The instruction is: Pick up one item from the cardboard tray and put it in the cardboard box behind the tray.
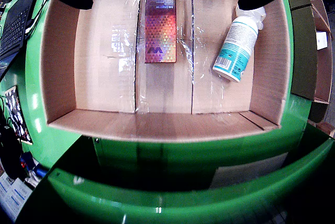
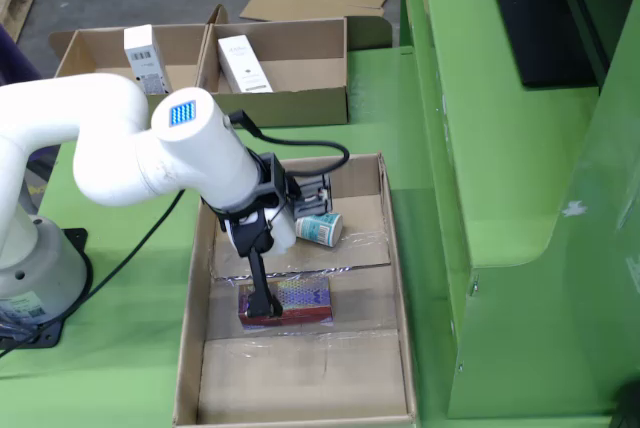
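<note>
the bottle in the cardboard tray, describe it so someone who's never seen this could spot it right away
Find the long open cardboard tray on the green table, under the white arm. Two items lie in it: a flat box with a rainbow triangle pattern and, nearer the tray's far end in the fixed view, a white bottle on its side. It is the only round item, with a teal label.

Rainbow-triangled box (white-teal bottle)

You see a matt brown cardboard tray seamed with glossy clear tape; the flat box gleams with holographic foil; the bottle is smooth white plastic; the table is shiny green.
</note>
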You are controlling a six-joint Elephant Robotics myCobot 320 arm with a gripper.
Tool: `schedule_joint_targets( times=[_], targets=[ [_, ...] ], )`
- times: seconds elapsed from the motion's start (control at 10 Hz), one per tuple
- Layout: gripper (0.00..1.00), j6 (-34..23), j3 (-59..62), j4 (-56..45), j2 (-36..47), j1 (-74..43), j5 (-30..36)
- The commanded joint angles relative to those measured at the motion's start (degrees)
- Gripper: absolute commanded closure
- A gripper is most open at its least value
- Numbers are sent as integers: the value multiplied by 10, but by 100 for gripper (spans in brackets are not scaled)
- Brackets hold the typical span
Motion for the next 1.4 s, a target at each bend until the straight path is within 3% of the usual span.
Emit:
schedule_joint_targets(
  times=[0.0,1.3],
  targets=[
    [0,2,-47,70,15,3,1],
    [0,17,74,139,-191,12,-2]
  ],
)
